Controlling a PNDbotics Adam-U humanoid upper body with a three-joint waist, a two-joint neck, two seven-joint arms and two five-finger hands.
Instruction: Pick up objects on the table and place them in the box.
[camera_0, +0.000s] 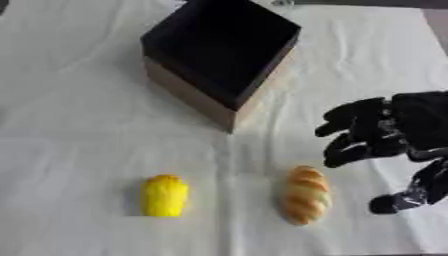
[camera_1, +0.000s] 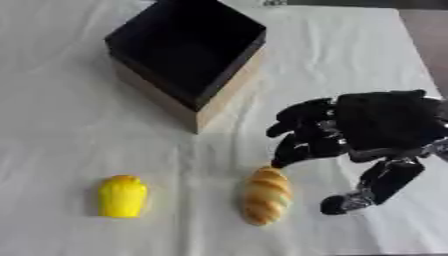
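A tan striped bread loaf (camera_1: 265, 195) lies on the white cloth near the front, with a yellow rounded object (camera_1: 122, 196) to its left. The box (camera_0: 197, 95), black inside with tan cardboard walls, stands open at the back and looks empty. My right hand (camera_1: 385, 125) hovers just right of and above the loaf, its fingers (camera_1: 297, 120) loosely curled toward the left and its thumb (camera_1: 372, 190) pointing down beside the loaf. It holds nothing. My left hand shows in neither view.
A wrinkled white cloth (camera_0: 79, 135) covers the table. A darker strip of bare surface (camera_1: 429, 30) shows along the far right edge.
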